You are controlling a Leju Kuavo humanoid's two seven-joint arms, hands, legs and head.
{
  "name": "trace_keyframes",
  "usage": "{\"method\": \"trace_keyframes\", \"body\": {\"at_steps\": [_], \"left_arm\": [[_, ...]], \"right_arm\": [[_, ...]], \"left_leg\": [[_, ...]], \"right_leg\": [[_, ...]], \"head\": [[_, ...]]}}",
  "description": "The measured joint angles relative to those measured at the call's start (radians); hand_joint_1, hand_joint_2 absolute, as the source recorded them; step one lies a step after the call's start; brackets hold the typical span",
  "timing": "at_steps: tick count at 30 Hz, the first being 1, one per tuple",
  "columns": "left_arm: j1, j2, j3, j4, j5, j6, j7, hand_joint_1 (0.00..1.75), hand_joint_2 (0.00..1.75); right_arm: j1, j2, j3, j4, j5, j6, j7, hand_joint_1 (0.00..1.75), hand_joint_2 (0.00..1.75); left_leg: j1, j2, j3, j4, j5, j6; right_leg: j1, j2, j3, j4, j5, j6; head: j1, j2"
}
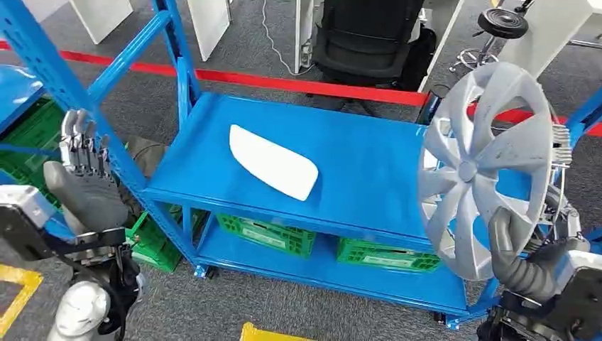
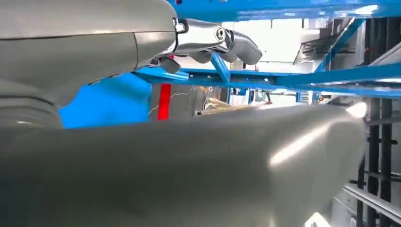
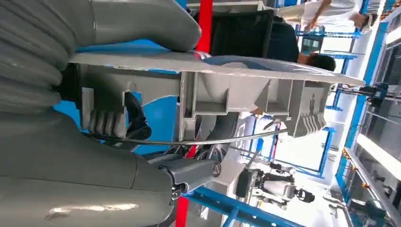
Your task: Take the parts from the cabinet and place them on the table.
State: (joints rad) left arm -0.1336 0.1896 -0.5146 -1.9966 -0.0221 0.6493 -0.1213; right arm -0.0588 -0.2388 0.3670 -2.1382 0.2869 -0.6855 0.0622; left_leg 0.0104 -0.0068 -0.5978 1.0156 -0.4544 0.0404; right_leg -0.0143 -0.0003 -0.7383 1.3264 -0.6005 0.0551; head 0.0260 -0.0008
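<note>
Hubcap [image 1: 483, 163] clamped by my right hand [image 1: 529, 263], thumb across its face | left hand [image 1: 85, 177] fingers apart, holding nothing

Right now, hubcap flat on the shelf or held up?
Held up: the right hand grips the hubcap on edge, over the blue shelf's right end.

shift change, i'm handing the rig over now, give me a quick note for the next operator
Right hand: grips the silver hubcap by its lower rim, held upright over the right end of the blue shelf.
Left hand: raised beside the shelf's left post, holding nothing, fingers straight.
White part: lies flat on the shelf, left of centre.
Done: hubcap picked up from the shelf.
Left: take the hubcap to the table and set it down there, then bring the white part. Whether more parts wait in the cabinet can't be told from here.
</note>
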Motion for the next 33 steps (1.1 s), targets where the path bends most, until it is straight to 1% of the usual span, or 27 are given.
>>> {"method": "trace_keyframes", "body": {"at_steps": [1,2,3,4,5,6,7,9,10,11,12,14,15,16,20,22,24,25,26,27,28,29,30,31,32,33], "left_arm": [[0.001,0.0,0.0,0.0,0.003,0.0,0.0,0.0,0.0],[0.001,0.0,0.0,0.0,0.004,0.0,0.0,0.0,0.0],[0.001,0.0,0.0,0.0,0.005,0.0,0.0,0.0,0.0],[0.001,0.0,0.0,0.0,0.005,0.0,0.0,0.0,0.0],[0.001,0.0,0.0,0.0,0.005,0.0,0.0,0.0,0.0],[-0.002,0.0,0.0,0.0,0.004,0.0,0.0,0.0,0.0],[0.0,0.0,0.0,0.0,0.004,0.0,0.0,0.0,0.0],[-0.001,0.0,-0.001,0.0,0.004,0.001,0.001,0.0,0.0],[-0.001,0.0,-0.001,-0.001,0.003,0.002,0.001,0.0,0.0],[-0.001,0.0,-0.002,-0.001,0.003,0.003,0.002,0.0,0.0],[-0.002,0.002,-0.002,-0.001,0.002,0.003,0.003,0.0,0.0],[0.001,0.002,-0.004,0.0,0.002,0.005,0.003,0.0,0.0],[0.002,0.002,-0.005,0.0,0.001,0.006,0.005,0.0,0.0],[0.003,0.003,-0.005,0.0,0.0,0.008,0.005,0.0,0.0],[0.003,0.003,-0.005,0.0,0.0,0.008,0.006,0.0,0.0],[0.003,0.003,-0.005,0.0,-0.001,0.009,0.006,0.0,0.0],[0.005,0.003,-0.006,0.0,-0.003,0.011,0.006,0.0,0.0],[0.006,0.005,-0.008,0.0,-0.007,0.018,0.008,0.0,0.0],[0.011,0.005,-0.009,-0.003,-0.007,0.018,0.008,0.0,0.0],[0.015,0.006,-0.009,-0.003,-0.006,0.017,0.008,0.0,0.0],[0.017,0.006,-0.01,-0.003,-0.008,0.014,0.01,0.0,0.0],[0.017,0.006,-0.01,-0.003,-0.012,0.014,0.014,0.0,0.0],[0.019,0.006,-0.01,-0.007,-0.019,0.014,0.02,0.0,0.0],[0.021,0.006,-0.01,-0.009,-0.024,0.014,0.021,0.0,0.0],[0.024,0.006,-0.01,-0.01,-0.03,0.014,0.022,0.0,0.0],[0.029,0.006,-0.01,-0.01,-0.034,0.014,0.024,0.0,0.0]], "right_arm": [[0.001,0.0,0.0,0.0,0.0,0.0,0.002,1.75,1.75],[0.001,0.0,0.001,0.0,-0.001,0.0,0.003,1.75,1.75],[0.0,0.0,0.001,0.0,-0.003,0.0,0.003,1.75,1.75],[-0.001,0.0,0.001,0.0,-0.004,0.0,0.003,1.75,1.75],[-0.004,0.0,0.001,0.0,-0.004,0.0,0.003,1.75,1.75],[-0.004,0.001,0.001,0.0,-0.006,0.0,0.003,1.75,1.75],[-0.007,0.0,0.001,-0.001,-0.005,0.0,0.002,1.75,1.75],[-0.007,0.0,0.001,-0.001,-0.005,0.0,0.002,1.75,1.75],[-0.006,0.0,0.001,-0.001,-0.005,0.0,0.002,1.75,1.75],[-0.006,0.0,0.001,-0.001,-0.005,0.0,0.003,1.75,1.75],[-0.007,0.0,0.001,-0.001,-0.003,0.0,0.003,1.75,1.75],[-0.005,0.001,0.001,-0.001,-0.002,0.0,0.003,1.75,1.75],[-0.002,0.001,0.001,-0.001,-0.002,0.0,0.005,1.75,1.75],[0.001,0.001,0.001,-0.001,0.001,0.0,0.006,1.75,1.75],[0.002,0.001,0.001,-0.001,0.001,0.0,0.007,1.75,1.75],[0.003,0.001,0.001,-0.001,0.002,0.0,0.007,1.75,1.75],[0.005,0.001,0.001,-0.001,0.004,0.0,0.01,1.75,1.75],[0.009,0.001,0.001,-0.001,0.01,0.0,0.014,1.75,1.75],[0.011,0.002,0.002,-0.001,0.01,0.0,0.016,1.75,1.75],[0.013,0.002,0.002,-0.001,0.01,0.0,0.016,1.75,1.75],[0.014,0.002,0.002,-0.001,0.01,0.0,0.017,1.75,1.75],[0.018,0.002,0.002,-0.001,0.012,0.0,0.017,1.75,1.75],[0.02,0.002,0.002,-0.001,0.014,0.0,0.016,1.75,1.75],[0.02,0.002,0.002,-0.001,0.015,0.0,0.015,1.75,1.75],[0.02,0.003,0.002,-0.001,0.014,0.0,0.012,1.75,1.75],[0.021,0.003,0.003,-0.001,0.013,0.0,0.011,1.75,1.75]], "left_leg": [[-0.003,0.0,-0.004,0.002,0.001,0.001],[-0.005,-0.001,-0.006,0.004,0.002,0.001],[-0.008,-0.002,-0.007,0.006,0.002,0.001],[-0.01,-0.003,-0.007,0.007,0.002,0.001],[-0.008,-0.002,-0.007,0.007,0.004,0.0],[-0.014,-0.003,-0.015,0.009,0.008,-0.006],[-0.008,-0.001,-0.022,0.009,0.014,-0.015],[-0.005,0.0,-0.023,0.004,0.022,-0.026],[-0.009,0.0,-0.023,0.006,0.018,-0.029],[-0.007,0.001,-0.04,0.018,0.001,-0.035],[-0.006,0.001,-0.06,0.075,-0.041,-0.04],[0.002,0.002,-0.121,0.225,-0.109,-0.05],[0.005,0.003,-0.146,0.288,-0.129,-0.055],[0.007,0.003,-0.148,0.297,-0.124,-0.058],[0.007,0.003,-0.145,0.295,-0.122,-0.058],[0.008,0.004,-0.135,0.283,-0.112,-0.059],[0.01,0.004,-0.109,0.241,-0.09,-0.061],[0.009,0.003,0.026,0.014,-0.046,-0.062],[0.008,-0.001,0.023,0.019,-0.038,-0.042],[0.005,-0.002,0.02,0.021,-0.035,-0.037],[0.007,-0.002,0.019,0.018,-0.03,-0.029],[0.011,-0.002,0.019,0.015,-0.025,-0.022],[0.011,-0.003,0.016,0.014,-0.022,-0.017],[0.01,-0.002,0.012,0.014,-0.02,-0.013],[0.007,-0.002,0.007,0.015,-0.017,-0.01],[0.004,-0.002,0.0,0.016,-0.015,-0.006]], "right_leg": [[0.001,0.0,0.007,-0.005,0.011,-0.003],[0.002,0.0,0.036,-0.054,0.041,-0.009],[0.005,0.0,0.079,-0.13,0.079,-0.017],[0.01,0.001,0.129,-0.222,0.117,-0.029],[0.015,0.0,0.157,-0.286,0.111,-0.045],[0.019,-0.001,0.182,-0.305,0.111,-0.048],[0.021,0.0,0.175,-0.306,0.112,-0.048],[0.025,0.001,0.172,-0.31,0.12,-0.055],[0.015,-0.002,0.18,-0.335,0.132,-0.058],[0.012,-0.006,0.183,-0.343,0.14,-0.058],[0.01,-0.006,0.181,-0.345,0.143,-0.064],[0.01,-0.006,0.172,-0.343,0.146,-0.063],[0.01,-0.007,0.167,-0.341,0.149,-0.062],[0.01,-0.007,0.164,-0.339,0.15,-0.061],[0.009,-0.007,0.163,-0.338,0.15,-0.061],[0.009,-0.007,0.161,-0.337,0.15,-0.06],[0.007,-0.006,0.159,-0.333,0.151,-0.059],[0.008,-0.003,0.143,-0.304,0.143,-0.035],[0.007,-0.003,0.136,-0.301,0.15,-0.024],[0.005,-0.003,0.136,-0.304,0.155,-0.018],[0.004,-0.003,0.135,-0.303,0.156,-0.013],[0.003,-0.003,0.129,-0.298,0.15,-0.011],[0.002,-0.003,0.105,-0.263,0.115,-0.007],[0.001,-0.003,0.082,-0.202,0.075,-0.004],[0.001,-0.003,0.047,-0.115,0.034,-0.002],[0.001,-0.003,0.015,-0.035,0.004,-0.001]], "head": [[0.003,0.0],[0.008,0.0],[0.01,0.0],[0.013,0.0],[0.014,0.0],[0.009,0.0],[0.012,0.0],[0.012,0.0],[0.014,0.0],[0.011,0.0],[0.002,0.0],[-0.01,0.0],[-0.014,0.0],[-0.016,0.0],[-0.016,0.0],[-0.016,0.0],[-0.021,0.0],[-0.033,0.0],[-0.026,0.0],[-0.022,0.0],[-0.022,0.0],[-0.02,0.0],[-0.013,0.0],[-0.005,0.0],[0.002,0.0],[0.006,0.0]]}}
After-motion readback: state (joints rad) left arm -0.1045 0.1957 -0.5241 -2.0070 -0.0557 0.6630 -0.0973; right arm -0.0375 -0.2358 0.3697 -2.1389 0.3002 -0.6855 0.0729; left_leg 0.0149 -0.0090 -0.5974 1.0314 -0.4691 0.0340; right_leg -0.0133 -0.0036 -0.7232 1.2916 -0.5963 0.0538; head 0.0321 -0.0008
